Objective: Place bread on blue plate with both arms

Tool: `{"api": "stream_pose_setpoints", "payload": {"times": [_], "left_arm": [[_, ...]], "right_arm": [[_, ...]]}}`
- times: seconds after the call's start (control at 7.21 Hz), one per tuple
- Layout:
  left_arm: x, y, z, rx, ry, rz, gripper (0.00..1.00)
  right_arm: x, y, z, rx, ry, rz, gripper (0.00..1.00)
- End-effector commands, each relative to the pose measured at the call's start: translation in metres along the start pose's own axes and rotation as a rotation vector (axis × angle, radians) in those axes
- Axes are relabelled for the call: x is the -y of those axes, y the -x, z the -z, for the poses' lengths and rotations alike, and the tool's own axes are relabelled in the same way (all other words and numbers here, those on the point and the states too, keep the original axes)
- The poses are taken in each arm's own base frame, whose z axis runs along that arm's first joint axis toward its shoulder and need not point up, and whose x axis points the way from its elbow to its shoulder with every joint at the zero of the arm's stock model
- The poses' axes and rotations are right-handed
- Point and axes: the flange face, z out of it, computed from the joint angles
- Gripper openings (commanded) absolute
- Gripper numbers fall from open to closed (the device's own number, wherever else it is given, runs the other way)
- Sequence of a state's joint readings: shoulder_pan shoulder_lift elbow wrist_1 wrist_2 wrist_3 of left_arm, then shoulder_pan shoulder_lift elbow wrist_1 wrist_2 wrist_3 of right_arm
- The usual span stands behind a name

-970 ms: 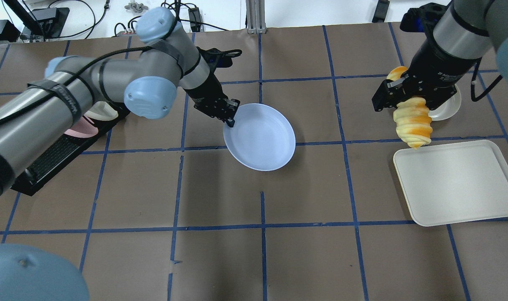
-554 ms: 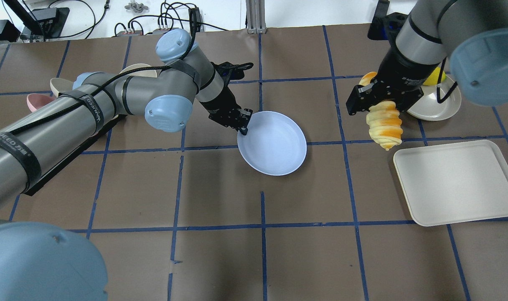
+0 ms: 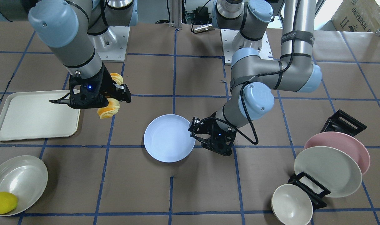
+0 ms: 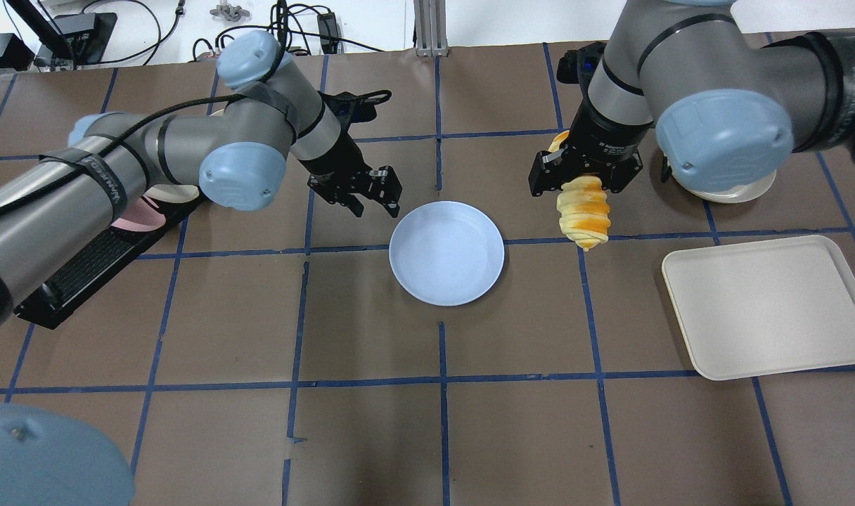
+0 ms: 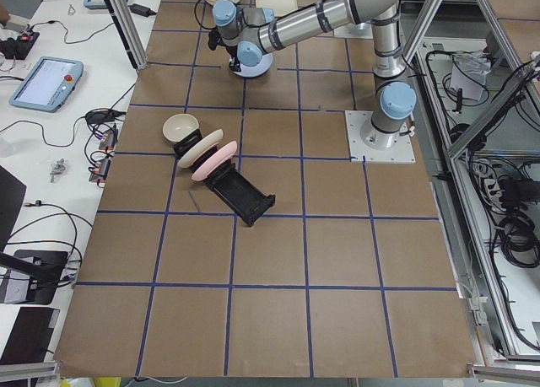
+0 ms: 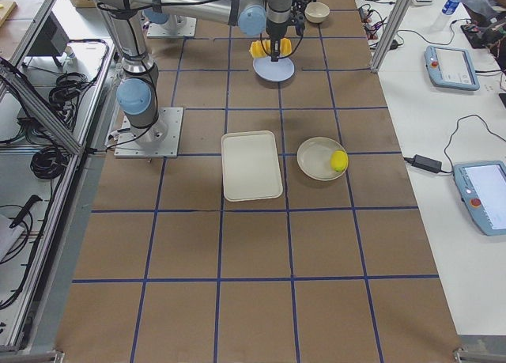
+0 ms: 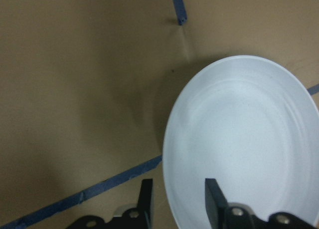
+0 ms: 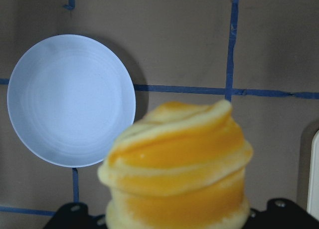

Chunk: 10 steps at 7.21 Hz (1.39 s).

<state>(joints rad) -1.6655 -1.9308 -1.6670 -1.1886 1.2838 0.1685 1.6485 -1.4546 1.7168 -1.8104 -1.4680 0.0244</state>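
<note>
1. The round pale-blue smooth plate (image 4: 446, 253) lies flat mid-way along the brown gridded table (image 4: 371, 436).
2. Right jaws clamp the striped orange-yellow twisted bread roll (image 4: 583, 214), held above the table near the plate.
3. Left jaws stand open over the plate's opposite rim.

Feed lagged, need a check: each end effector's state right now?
Left end effector: open, empty.
Right end effector: closed on the bread.

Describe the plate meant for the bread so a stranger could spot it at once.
Start at the brown gridded table and look to its centre. There lies the blue plate, flat and empty. It alone is pale blue; the pink plate and cream plate stand in a rack.
</note>
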Motion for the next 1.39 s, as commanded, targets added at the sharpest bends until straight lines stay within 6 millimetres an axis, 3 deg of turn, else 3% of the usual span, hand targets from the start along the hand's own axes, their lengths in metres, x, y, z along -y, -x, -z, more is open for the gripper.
{"api": "stream_pose_setpoints", "payload": {"times": [0.0, 0.28, 0.42, 0.69, 0.83, 1.11, 1.25], "left_arm": [[-0.044, -0.007, 0.097, 0.25, -0.008, -0.001, 1.0], [-0.078, -0.017, 0.145, 0.334, -0.021, 0.001, 1.0], [-0.089, -0.018, 0.161, 0.357, -0.03, 0.006, 1.0], [-0.083, 0.007, 0.19, 0.334, -0.03, 0.071, 1.0], [-0.088, 0.009, 0.184, 0.243, -0.033, 0.09, 1.0], [-0.097, 0.001, 0.195, 0.244, -0.017, 0.102, 1.0], [-0.099, 0.004, 0.203, 0.291, -0.003, 0.13, 1.0]], "right_arm": [[0.0, 0.044, -0.064, 0.002, -0.04, -0.016, 0.03], [0.012, 0.083, -0.136, 0.009, -0.09, -0.014, 0.03], [0.012, 0.097, -0.15, -0.026, -0.095, 0.001, 0.03], [0.014, 0.099, -0.164, -0.045, -0.09, 0.009, 0.04], [0.014, 0.1, -0.164, -0.042, -0.089, 0.01, 0.05], [0.016, 0.102, -0.169, -0.04, -0.086, -0.031, 0.04], [0.013, 0.116, -0.18, -0.033, -0.102, -0.022, 0.04]]}}
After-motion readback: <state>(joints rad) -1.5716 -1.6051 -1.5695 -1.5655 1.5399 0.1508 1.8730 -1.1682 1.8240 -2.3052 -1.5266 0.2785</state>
